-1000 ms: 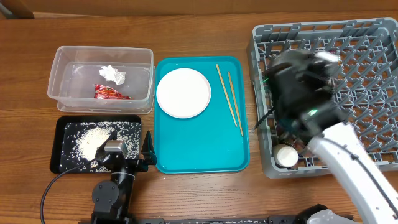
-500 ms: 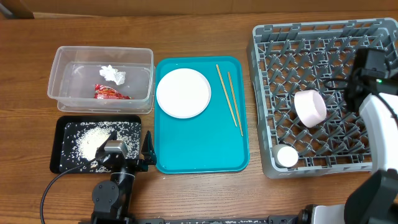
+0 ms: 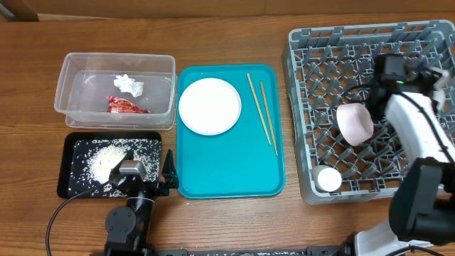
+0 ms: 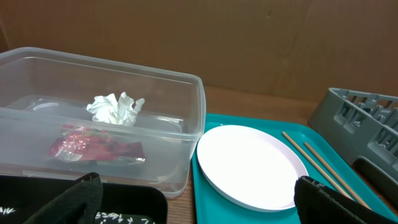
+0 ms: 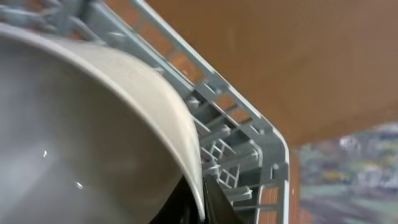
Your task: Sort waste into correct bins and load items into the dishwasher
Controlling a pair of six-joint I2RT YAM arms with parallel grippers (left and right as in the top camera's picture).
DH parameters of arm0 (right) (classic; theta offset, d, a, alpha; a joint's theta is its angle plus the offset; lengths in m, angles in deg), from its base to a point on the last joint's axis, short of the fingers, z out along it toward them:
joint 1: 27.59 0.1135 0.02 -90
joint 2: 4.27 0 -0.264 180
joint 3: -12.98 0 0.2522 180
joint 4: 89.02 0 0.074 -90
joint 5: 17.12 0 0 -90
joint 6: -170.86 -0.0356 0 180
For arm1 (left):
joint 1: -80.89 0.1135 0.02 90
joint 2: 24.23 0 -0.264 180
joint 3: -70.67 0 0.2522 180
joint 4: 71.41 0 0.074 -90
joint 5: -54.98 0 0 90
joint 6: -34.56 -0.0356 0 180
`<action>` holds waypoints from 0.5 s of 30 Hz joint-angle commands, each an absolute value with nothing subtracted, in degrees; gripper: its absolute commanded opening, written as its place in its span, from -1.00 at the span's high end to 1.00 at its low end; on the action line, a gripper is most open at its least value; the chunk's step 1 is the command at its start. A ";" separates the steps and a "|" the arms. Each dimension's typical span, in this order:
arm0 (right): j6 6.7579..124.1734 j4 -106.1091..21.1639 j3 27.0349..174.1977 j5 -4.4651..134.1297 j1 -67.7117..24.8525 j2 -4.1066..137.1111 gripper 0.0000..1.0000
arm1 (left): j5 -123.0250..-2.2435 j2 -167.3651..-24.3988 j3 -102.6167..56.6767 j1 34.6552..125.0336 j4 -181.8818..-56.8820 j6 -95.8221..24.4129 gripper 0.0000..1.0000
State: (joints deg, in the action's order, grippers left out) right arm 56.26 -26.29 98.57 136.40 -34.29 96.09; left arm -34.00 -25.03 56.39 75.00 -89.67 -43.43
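The bowl [image 3: 354,122] lies tipped on its side among the pegs of the rack [image 3: 306,43], close against the right gripper [image 5: 199,208]. In the right wrist view a second bowl's white rim runs down between two dark fingertips at the bottom edge, so the jaws straddle the rim. Whether they pinch it or stand just free of it, I cannot tell. Beyond the fingers the rack's corner wall shows. Nearer the robot than this hand, in the rack's corner, sits the cup [image 3: 328,178], apart from the bowl.

The step in hand looks like loading the rack, with the second bowl being set between the pegs. If the fingers do grip, the next move calls for setting the second bowl down in a free place in the rack before opening them, so the bowl neither rolls nor gets dragged out of its slot.

Well off to this hand's left, on the teal tray [image 3: 227,174], lie the plate [image 3: 210,105] and the two chopsticks [image 3: 263,114], near each other but not touching. They seem to be the loads left, and the thin sticks would want a low, narrow pinch.

The left gripper [image 4: 198,180] hangs wide open and empty. Straight ahead of it stands the tub [image 4: 186,81], with the wrapper [image 4: 93,144] and the tissue [image 4: 115,109] inside. The plate is ahead to its right. The black tray [image 3: 71,142], strewn with rice [image 3: 106,162], lies just beneath it. The waste looks sorted.
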 commanded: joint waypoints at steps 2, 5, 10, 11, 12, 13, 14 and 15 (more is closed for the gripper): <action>58.84 -25.13 98.75 134.87 -30.29 97.92 0.78 | -34.64 -24.60 56.63 75.29 -89.58 -43.04 -1.00; 58.84 -24.47 98.77 135.46 -28.57 97.75 0.59 | -34.64 -24.60 56.63 75.29 -89.58 -43.04 -1.00; 58.43 -22.94 98.77 135.42 -24.70 96.41 0.69 | -34.64 -24.60 56.63 75.29 -89.58 -43.04 -1.00; 58.32 -22.46 98.77 135.42 -23.56 96.06 0.74 | -34.64 -24.60 56.63 75.29 -89.58 -43.04 -1.00; 58.36 -22.35 98.77 135.46 -22.77 95.95 0.81 | -34.64 -24.60 56.63 75.29 -89.58 -43.04 -1.00; 58.36 -22.09 98.77 135.44 -22.12 95.91 0.88 | -34.64 -24.60 56.63 75.29 -89.58 -43.04 -1.00; 58.36 -21.74 98.77 135.44 -21.57 95.91 0.92 | -34.66 -24.60 56.63 75.29 -89.58 -43.04 -1.00; 58.34 -21.37 98.77 135.44 -21.13 95.91 0.92 | -34.64 -24.60 56.63 75.29 -89.58 -43.04 -1.00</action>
